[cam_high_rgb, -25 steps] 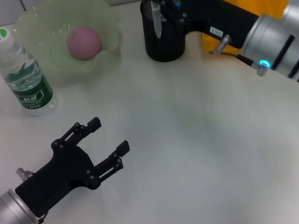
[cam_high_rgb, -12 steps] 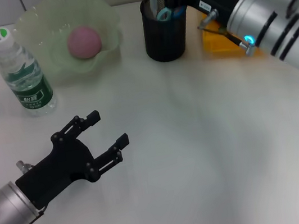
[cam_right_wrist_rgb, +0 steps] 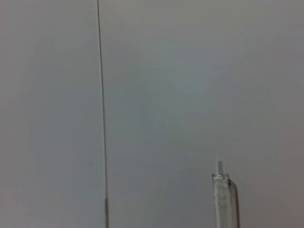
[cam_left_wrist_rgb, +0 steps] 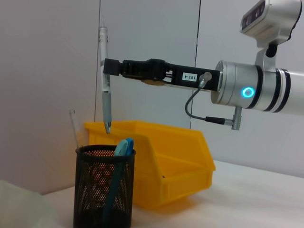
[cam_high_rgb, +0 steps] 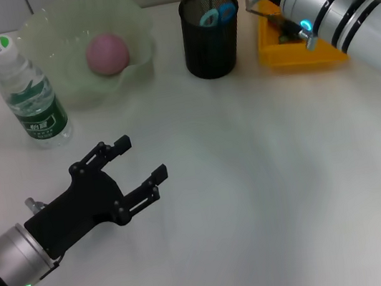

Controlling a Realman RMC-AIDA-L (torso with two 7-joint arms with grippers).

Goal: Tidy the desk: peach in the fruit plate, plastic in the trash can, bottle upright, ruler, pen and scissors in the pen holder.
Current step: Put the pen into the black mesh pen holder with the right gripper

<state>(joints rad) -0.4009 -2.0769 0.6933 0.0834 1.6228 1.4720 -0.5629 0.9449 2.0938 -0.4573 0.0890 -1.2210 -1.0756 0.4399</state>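
White desk [cam_high_rgb: 271, 195] is stretching out, the left gripper [cam_high_rgb: 131, 172] hovering nearest with jaws wide and holding nothing. Farther back, the right gripper [cam_left_wrist_rgb: 108, 66] is pinching 1 pen [cam_left_wrist_rgb: 104, 80] upright above the pen holder [cam_high_rgb: 211, 32]; releasing off-centre risks clipping the rim.

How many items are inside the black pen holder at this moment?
2 visible: blue-handled scissors and a clear ruler, both standing in the pen holder. The pen is not in; the right gripper holds it above. Other items may be hidden by the mesh.
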